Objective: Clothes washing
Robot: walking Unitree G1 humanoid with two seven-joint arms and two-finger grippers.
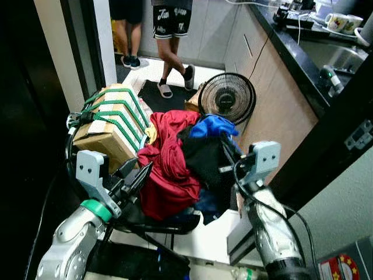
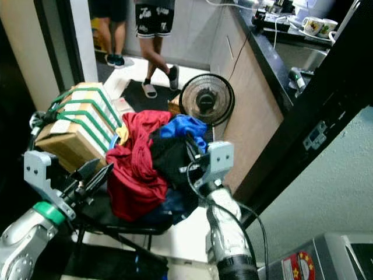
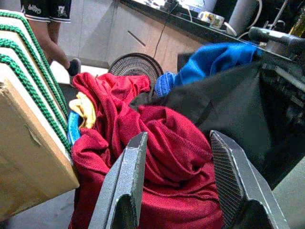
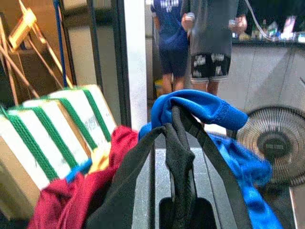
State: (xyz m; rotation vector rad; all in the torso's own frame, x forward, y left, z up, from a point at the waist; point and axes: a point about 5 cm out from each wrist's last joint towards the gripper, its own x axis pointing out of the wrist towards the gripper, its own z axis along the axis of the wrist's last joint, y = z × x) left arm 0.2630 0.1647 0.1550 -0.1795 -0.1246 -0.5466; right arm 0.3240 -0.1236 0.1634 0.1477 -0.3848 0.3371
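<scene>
Soft, limp laundry heap point(image 1: 175, 157) on black chair point(image 1: 169, 224); left gripper point(image 1: 135, 178) spread wide, empty, beside red garment point(image 3: 167, 162); right gripper point(image 1: 224, 143) clamped on black garment point(image 4: 178, 157); best pinched at bunched folds.

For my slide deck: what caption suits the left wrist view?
Left gripper open just short of the red garment, beside black clothing and a strapped cardboard box.

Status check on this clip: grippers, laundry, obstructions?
Left gripper open at the red garment. Right gripper draped in black cloth, blue garment on top. Strapped box beside pile; fan behind.
</scene>
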